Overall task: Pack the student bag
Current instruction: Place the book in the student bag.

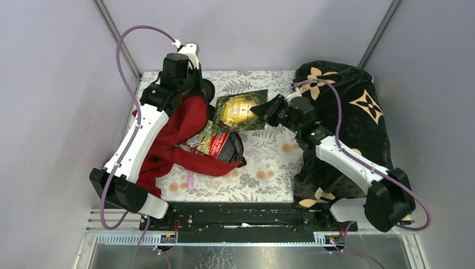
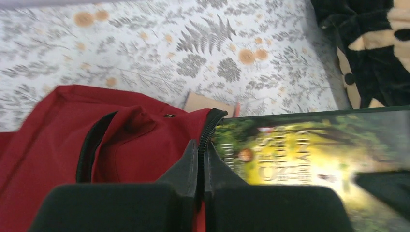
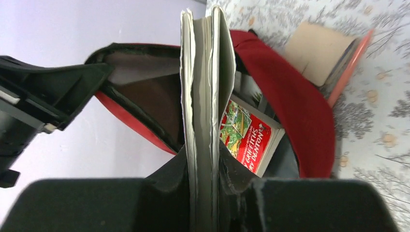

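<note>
— Two arms on it at once! The left gripper (image 2: 203,147) is pinched tight on the black zipper rim of the large dark-red fabric backpack (image 1: 185,120), lifting that lip so the mouth gapes.

— And the right gripper (image 3: 205,162)?

— Clamped narrow on one edge of a thin green-covered book (image 1: 241,109), with the free end hanging right at the opening. It's held by the trailing edge, I'd say, so the book can slide in beside the red-covered paperback (image 1: 208,143) lying in the mouth.

— Where's the bag sitting?

— On the left half of the flower-printed table cloth (image 1: 269,162), reaching toward the far left corner. As far as I can judge, its long axis runs roughly across the table, with the bottom toward the left edge and the mouth pointing at the middle, straight at the right arm.

— That black plush blanket with tan flowers (image 1: 358,112)?

— Heaped along the right edge, out of it. A flat tan thing with a red edge (image 3: 316,53) peeks from behind the bag, and I can't say what it is.
</note>
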